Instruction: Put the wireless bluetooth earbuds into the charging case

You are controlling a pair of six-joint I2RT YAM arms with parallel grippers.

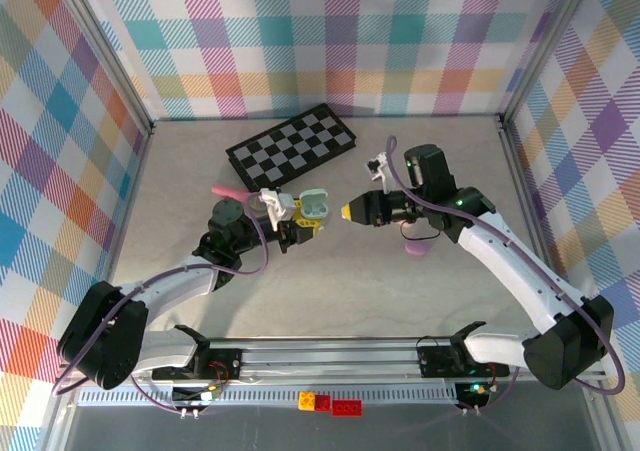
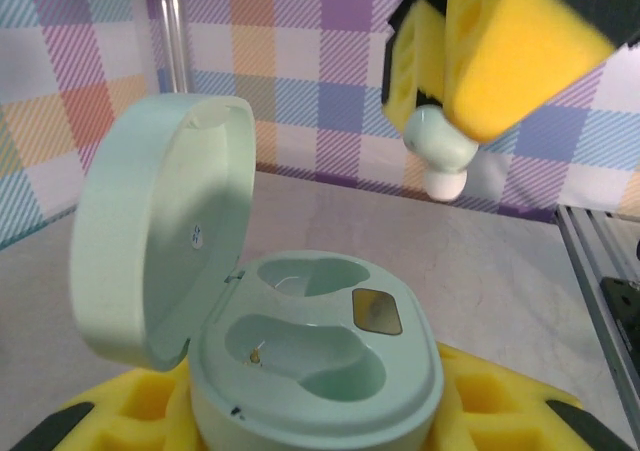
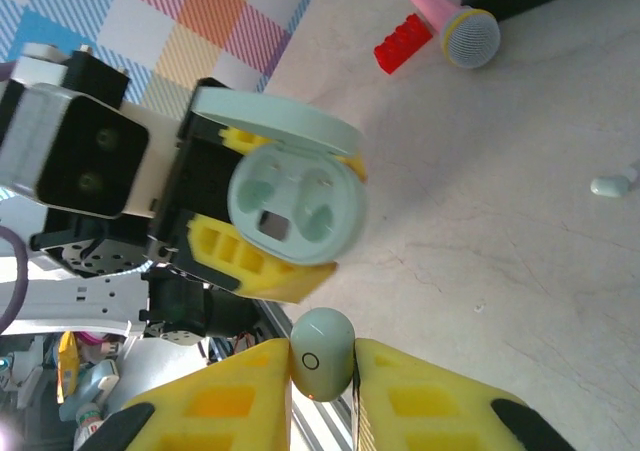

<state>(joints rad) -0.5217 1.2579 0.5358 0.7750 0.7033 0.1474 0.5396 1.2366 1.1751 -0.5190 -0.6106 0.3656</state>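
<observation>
The mint-green charging case (image 2: 315,371) sits with its lid (image 2: 160,231) swung open to the back and both wells bare. My left gripper (image 1: 298,221) is shut on its base, with yellow pads (image 2: 520,416) on either side. In the top view the case (image 1: 316,206) is held just above the table's middle. A mint earbud (image 3: 322,354) is pinched between the yellow fingers of my right gripper (image 3: 322,376), which is shut on it. In the left wrist view that earbud (image 2: 440,151) hangs above and to the right of the case, apart from it. My right gripper (image 1: 350,212) faces the case from the right.
A folded chessboard (image 1: 290,143) lies at the back. A pink toy microphone (image 3: 450,21) and a red brick (image 3: 405,43) lie near it. A small pale bud (image 3: 612,183) rests on the table. A purple oval object (image 1: 415,251) lies under the right arm.
</observation>
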